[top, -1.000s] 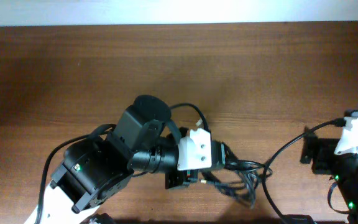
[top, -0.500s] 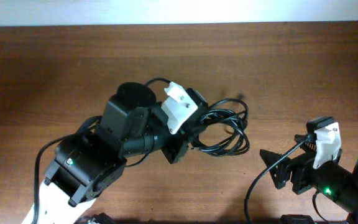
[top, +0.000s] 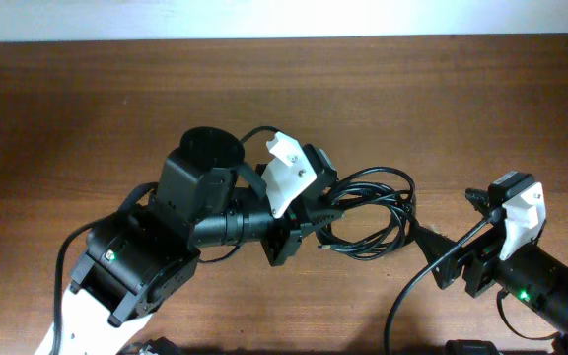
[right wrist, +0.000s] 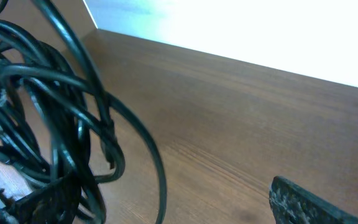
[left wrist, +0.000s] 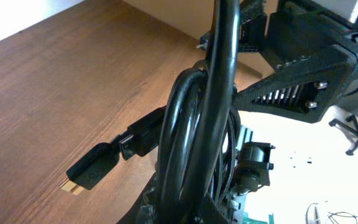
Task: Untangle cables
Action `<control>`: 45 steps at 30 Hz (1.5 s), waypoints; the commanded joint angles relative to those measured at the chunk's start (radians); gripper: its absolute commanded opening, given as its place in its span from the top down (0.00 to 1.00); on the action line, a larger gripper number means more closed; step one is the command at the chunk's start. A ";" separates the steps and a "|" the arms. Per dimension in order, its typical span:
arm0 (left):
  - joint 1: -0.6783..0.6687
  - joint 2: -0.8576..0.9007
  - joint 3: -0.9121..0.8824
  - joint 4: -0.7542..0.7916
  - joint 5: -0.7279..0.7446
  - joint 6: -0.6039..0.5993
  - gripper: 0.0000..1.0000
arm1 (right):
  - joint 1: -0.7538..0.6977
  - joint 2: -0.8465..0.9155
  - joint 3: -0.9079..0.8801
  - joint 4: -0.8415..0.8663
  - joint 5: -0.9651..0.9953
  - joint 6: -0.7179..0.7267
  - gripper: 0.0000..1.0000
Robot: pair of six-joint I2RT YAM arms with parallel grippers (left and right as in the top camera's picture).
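1. Clenching on the cables (left wrist: 179, 143), the left gripper (top: 309, 222) grips one side of the coil. The rest of the loops fan out away from it toward the right gripper (top: 430, 254). In the overhead view the coil looks raised off the surface (top: 116, 99) at the left gripper. I cannot tell how much of the far side rests on the wood.
2. The right gripper stands released, fingers spread wide, just beyond the edge of the loops farthest from the left gripper. One fingertip is very near the outermost loop, and I cannot tell whether it touches.
3. As I judge it, these cords are light and limp yet a little springy. They hold round loops on their own and will likely shift as soon as one strand is tugged. The jacket looks smooth and glossy, so a single strand may slide through a light pinch. Several strands caught together would drag the whole knot along.
4. One plug (left wrist: 89, 173) with a flat metal tip juts out of the bundle close to the left gripper, over bare surface. It looks like the only stiff part, and probably the only part a hard squeeze or sideways bend could harm.
5. The best hold seems to be a single outer loop on the side farthest from the left gripper. That gives the two grippers slack to draw apart. Otherwise take the plug by its moulded body, not the metal tip, and feed it back through the loops.
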 commanded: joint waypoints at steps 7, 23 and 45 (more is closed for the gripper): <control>0.003 -0.021 0.024 -0.003 -0.032 0.024 1.00 | -0.006 0.003 0.004 0.010 0.112 -0.005 0.05; 0.000 -0.019 0.024 0.074 0.375 0.157 1.00 | -0.006 0.030 0.004 0.043 0.061 -0.073 0.01; 0.001 -0.019 0.024 -0.057 -0.246 -0.171 1.00 | -0.006 0.152 0.004 -0.145 0.156 0.044 0.00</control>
